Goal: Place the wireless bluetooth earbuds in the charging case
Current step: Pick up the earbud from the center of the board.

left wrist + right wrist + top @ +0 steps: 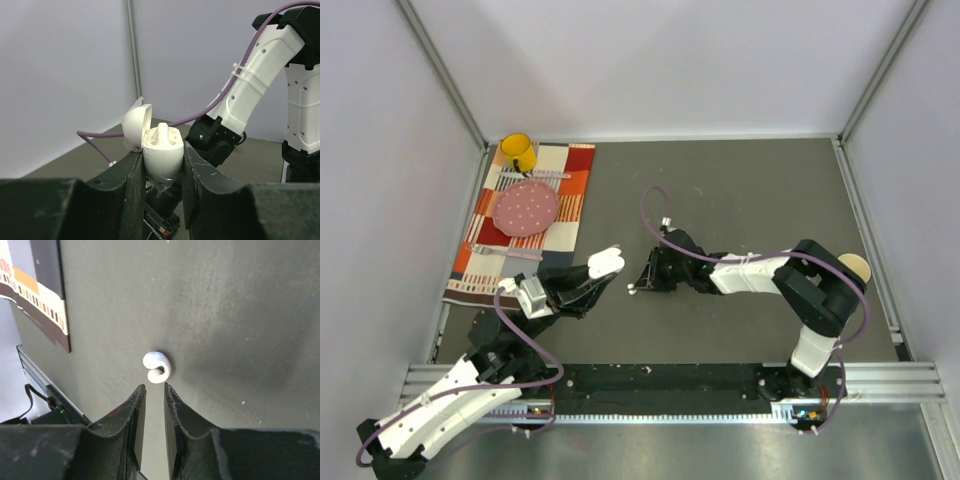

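My left gripper (pixel 162 152) is shut on the white charging case (pixel 161 159), held off the table with its lid (pixel 136 124) hinged open to the left. One white earbud (pixel 164 133) sits in the case, stem pointing up. From above, the case (pixel 606 262) shows at the tip of the left gripper (pixel 594 280). A second earbud (pixel 158 367), comma-shaped, lies on the dark table just beyond the tips of my right gripper (pixel 154 388). Those jaws stand a narrow gap apart with nothing between them. In the top view the right gripper (pixel 642 281) hovers low beside this earbud (pixel 632 290).
A striped placemat (pixel 570 205) at the back left carries a pink plate (pixel 527 208) and a yellow mug (pixel 518 152). Its corner (pixel 42 295) shows in the right wrist view. A metal rail (pixel 880 378) runs along the table's near edge. Grey walls enclose the table.
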{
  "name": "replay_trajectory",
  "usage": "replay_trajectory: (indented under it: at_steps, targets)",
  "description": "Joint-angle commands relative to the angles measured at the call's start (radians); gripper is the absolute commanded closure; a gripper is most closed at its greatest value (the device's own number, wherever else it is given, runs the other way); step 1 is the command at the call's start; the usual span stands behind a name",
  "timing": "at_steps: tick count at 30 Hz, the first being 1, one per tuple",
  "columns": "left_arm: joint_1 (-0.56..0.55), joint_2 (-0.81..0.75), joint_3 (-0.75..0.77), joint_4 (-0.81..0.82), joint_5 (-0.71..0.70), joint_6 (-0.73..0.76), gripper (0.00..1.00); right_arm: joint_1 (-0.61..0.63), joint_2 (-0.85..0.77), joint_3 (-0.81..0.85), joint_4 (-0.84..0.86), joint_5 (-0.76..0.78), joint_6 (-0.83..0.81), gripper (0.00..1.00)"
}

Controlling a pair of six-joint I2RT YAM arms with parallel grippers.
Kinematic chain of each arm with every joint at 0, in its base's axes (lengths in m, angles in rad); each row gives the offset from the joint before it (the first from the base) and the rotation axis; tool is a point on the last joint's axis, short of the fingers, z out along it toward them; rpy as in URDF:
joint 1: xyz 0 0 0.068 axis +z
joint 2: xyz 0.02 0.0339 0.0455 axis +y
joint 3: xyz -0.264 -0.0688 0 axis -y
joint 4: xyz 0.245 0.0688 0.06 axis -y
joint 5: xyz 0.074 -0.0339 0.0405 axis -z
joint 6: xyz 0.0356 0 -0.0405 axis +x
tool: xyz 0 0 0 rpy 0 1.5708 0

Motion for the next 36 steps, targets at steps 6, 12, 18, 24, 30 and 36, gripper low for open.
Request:
replay_trajectory:
  at_steps: [6,12,18,24,30,36]
  targets:
    - [-0.003,0.008,-0.004,0.051,0.001,-0.01,1.0,-0.008,-0.061,0.026,-0.01,0.028,-0.039,0.77]
    - [-0.001,0.004,-0.002,0.045,0.001,-0.011,1.0,-0.008,-0.015,0.049,-0.035,0.034,-0.034,0.77]
    - [-0.003,0.004,-0.001,0.045,-0.001,-0.008,1.0,-0.008,0.03,0.065,-0.024,0.029,-0.033,0.76]
    - [-0.003,0.002,-0.001,0.039,-0.002,-0.008,1.0,-0.008,0.056,0.075,-0.007,0.017,-0.031,0.76]
    - [-0.003,0.002,-0.002,0.037,-0.004,-0.01,1.0,-0.008,0.073,0.075,-0.001,0.005,-0.028,0.76]
    - [-0.001,0.004,-0.004,0.037,-0.005,-0.011,1.0,-0.007,0.088,0.075,0.005,0.0,-0.023,0.76]
